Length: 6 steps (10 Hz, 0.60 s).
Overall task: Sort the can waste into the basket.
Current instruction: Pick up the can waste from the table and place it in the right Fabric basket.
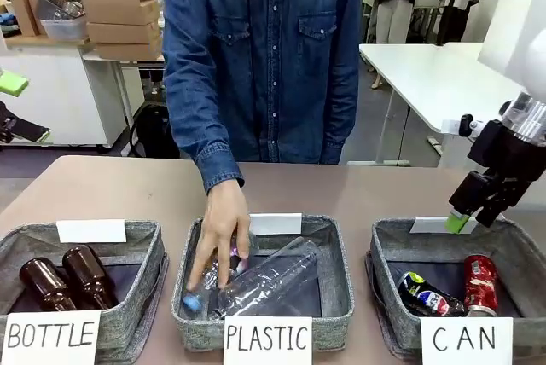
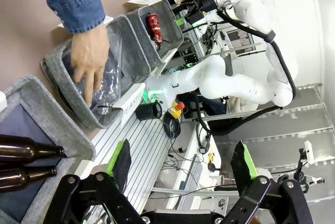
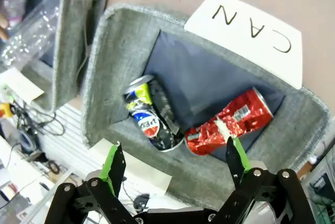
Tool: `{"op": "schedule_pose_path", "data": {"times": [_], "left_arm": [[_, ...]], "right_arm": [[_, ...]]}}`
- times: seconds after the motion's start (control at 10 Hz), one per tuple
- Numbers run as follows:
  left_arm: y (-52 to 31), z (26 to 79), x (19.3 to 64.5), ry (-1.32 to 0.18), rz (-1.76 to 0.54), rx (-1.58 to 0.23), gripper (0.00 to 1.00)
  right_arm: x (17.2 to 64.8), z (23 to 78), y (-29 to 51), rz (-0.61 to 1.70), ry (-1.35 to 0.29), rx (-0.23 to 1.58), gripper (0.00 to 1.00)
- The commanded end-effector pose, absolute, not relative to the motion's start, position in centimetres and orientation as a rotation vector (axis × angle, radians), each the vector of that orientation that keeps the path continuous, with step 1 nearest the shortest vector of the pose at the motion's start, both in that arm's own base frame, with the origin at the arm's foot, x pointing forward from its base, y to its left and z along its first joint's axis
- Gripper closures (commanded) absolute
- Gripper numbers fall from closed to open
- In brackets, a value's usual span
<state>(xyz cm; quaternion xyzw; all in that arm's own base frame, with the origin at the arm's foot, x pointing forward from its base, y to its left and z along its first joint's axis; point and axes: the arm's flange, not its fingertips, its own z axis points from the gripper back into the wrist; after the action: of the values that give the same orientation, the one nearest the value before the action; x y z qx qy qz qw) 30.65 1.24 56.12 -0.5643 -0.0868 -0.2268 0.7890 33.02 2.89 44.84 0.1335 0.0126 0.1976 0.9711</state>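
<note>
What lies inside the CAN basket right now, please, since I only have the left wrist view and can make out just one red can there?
Observer: Two cans: the red can and a dark blue can lie side by side on the lining of the CAN basket.
Operator: Is the right gripper holding anything?
Observer: No, the right gripper is open above the basket, with nothing between its fingers.
Operator: What is the person doing?
Observer: The person's hand is reaching into the PLASTIC basket, onto the clear bottles.
</note>
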Motion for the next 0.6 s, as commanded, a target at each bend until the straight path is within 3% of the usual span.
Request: {"op": "schedule_pose_path", "data": {"times": [0.0,0.2,0.4,0.5], "left_arm": [[1.5,56.1,30.5,-0.186,-0.508,-1.209,0.0],[1.5,56.1,30.5,-0.186,-0.508,-1.209,0.0],[1.5,56.1,30.5,-0.186,-0.508,-1.209,0.0],[1.5,56.1,30.5,-0.186,-0.508,-1.209,0.0]], "right_arm": [[33.8,45.0,3.0,0.43,0.005,0.295,0.0],[33.7,45.1,3.3,0.424,-0.029,0.305,0.0],[32.4,46.7,4.4,0.434,-0.175,0.611,0.0],[32.6,47.8,5.3,0.35,-0.195,0.876,0.0]]}}
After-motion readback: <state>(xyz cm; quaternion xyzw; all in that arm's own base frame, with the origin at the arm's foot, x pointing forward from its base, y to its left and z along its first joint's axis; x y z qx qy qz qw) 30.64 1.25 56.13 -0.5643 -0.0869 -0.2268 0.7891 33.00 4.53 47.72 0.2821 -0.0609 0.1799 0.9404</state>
